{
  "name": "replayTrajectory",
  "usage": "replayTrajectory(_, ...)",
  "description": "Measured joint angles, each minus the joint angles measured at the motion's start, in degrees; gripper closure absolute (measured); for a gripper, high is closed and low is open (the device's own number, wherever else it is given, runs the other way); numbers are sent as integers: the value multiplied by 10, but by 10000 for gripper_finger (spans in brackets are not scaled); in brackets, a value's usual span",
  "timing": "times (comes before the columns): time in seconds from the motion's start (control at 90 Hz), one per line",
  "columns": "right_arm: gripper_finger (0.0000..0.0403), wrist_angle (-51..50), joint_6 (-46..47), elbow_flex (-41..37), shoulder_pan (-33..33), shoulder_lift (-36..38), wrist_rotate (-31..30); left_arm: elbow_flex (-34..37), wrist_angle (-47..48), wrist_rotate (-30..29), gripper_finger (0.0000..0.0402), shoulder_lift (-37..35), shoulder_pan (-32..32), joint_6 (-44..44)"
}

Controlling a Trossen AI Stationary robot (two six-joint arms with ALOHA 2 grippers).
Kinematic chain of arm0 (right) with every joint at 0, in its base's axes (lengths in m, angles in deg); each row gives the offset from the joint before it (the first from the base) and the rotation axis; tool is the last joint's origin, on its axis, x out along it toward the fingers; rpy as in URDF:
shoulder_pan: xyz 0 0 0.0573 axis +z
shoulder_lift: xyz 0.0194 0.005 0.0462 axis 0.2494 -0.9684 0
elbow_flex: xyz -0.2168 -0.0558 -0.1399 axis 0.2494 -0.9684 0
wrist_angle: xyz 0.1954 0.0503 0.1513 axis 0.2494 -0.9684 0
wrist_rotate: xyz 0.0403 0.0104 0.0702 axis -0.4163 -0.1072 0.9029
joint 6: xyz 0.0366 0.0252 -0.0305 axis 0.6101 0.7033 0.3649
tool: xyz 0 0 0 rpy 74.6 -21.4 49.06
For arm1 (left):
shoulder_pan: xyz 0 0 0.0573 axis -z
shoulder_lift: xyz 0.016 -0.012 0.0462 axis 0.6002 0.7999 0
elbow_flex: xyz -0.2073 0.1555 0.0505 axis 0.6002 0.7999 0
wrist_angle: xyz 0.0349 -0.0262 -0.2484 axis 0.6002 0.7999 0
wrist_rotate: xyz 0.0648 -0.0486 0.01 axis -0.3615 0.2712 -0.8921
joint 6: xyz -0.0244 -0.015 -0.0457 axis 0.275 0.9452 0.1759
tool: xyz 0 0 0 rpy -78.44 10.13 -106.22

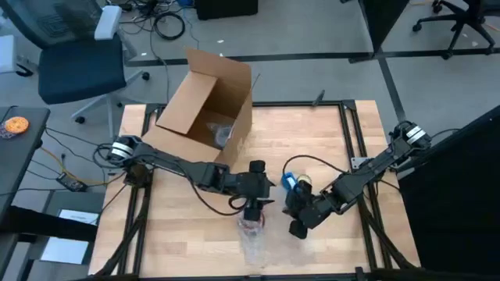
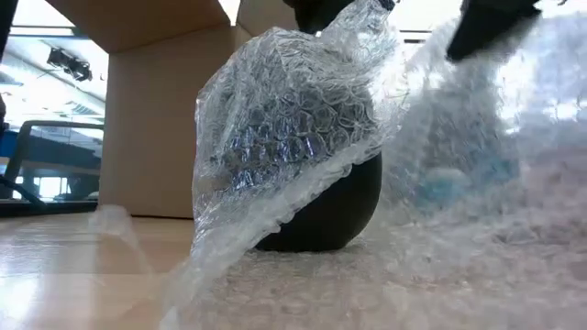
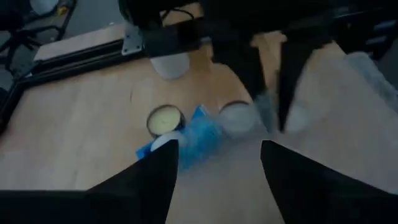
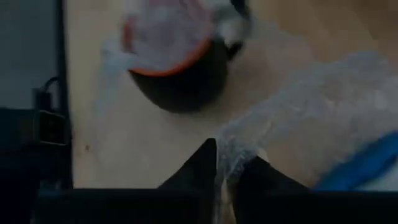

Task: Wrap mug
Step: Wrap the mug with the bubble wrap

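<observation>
Two grippers meet near the table's front edge. Right gripper (image 4: pixel 227 168) has its jaws pinched nearly together on a fold of bubble wrap (image 4: pixel 311 106). Left gripper (image 3: pixel 217 155) stands wide apart, seemingly holding nothing, just above the dark mug (image 2: pixel 321 183), which sits half-draped in wrap before the cardboard box (image 1: pixel 207 105).

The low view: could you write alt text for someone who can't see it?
A dark mug stands on a wooden table, partly draped in clear bubble wrap that trails down onto the tabletop. A cardboard box stands behind it.
</observation>
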Motion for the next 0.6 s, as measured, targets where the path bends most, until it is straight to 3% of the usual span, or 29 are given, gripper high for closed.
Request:
replayTrajectory(0.089,400,20,-35,1,3,0,3,0,-7,3,162,9,-5,8)
replayTrajectory(0.222,401,33,-73,1,4,0,7,0,-6,53,148,28,-14,17)
replayTrajectory(0.478,403,41,-126,1,-1,-5,21,0,-13,71,132,38,-19,0)
replayTrajectory(0.6,403,36,-145,1,-1,-5,21,-23,65,151,132,39,-22,0)
